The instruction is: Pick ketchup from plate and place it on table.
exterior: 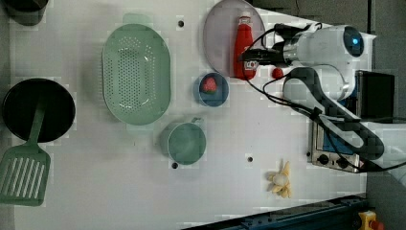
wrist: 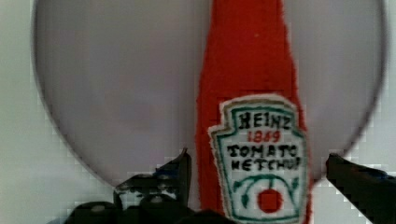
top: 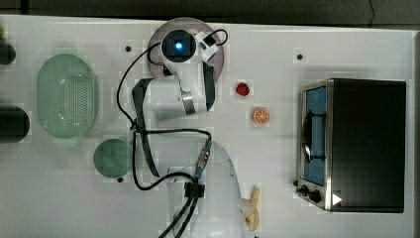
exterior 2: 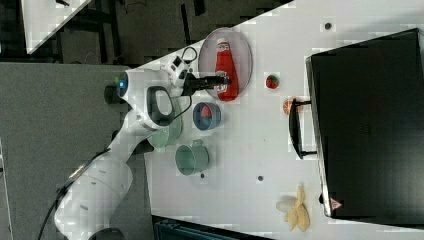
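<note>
The ketchup, a slim red bottle with a white label, lies flat on the lilac-grey plate near the table's edge. My gripper hangs open over the bottle's lower, labelled half. In the wrist view the ketchup runs between the two dark fingertips, which stand apart from it on either side above the plate. The right view has the ketchup on the plate with the gripper across it. In the top view the arm's hand covers most of the plate.
A blue bowl holding a strawberry sits just beside the plate, with a green basket and a green mug further off. A small red fruit, an orange slice, a toaster oven and a banana occupy the top view's right.
</note>
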You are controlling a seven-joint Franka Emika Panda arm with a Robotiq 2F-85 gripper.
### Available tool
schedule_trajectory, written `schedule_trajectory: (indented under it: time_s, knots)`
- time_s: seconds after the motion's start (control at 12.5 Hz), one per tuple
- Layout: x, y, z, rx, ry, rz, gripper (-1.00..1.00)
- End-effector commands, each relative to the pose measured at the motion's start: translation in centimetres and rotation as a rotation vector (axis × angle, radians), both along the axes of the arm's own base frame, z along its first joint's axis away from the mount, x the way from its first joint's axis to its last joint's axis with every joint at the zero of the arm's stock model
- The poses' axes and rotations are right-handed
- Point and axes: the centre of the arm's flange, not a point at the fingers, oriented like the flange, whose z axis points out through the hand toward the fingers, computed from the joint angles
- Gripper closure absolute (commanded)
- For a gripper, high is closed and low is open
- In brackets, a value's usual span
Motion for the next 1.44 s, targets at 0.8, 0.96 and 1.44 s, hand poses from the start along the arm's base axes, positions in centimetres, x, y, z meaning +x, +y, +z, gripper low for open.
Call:
schedule_trajectory:
  time_s: [0.8, 0.96, 1.44]
  knots:
    - [1.4, -0.5, 1.5, 0.016, -0.116, 0.029, -0.21]
    - [2.0, -0.8, 5.9, 0.016, -0.171, -0.015, -0.21]
    - [-0.9, -5.1, 21.3, -0.06, -0.109, -0.101, -0.21]
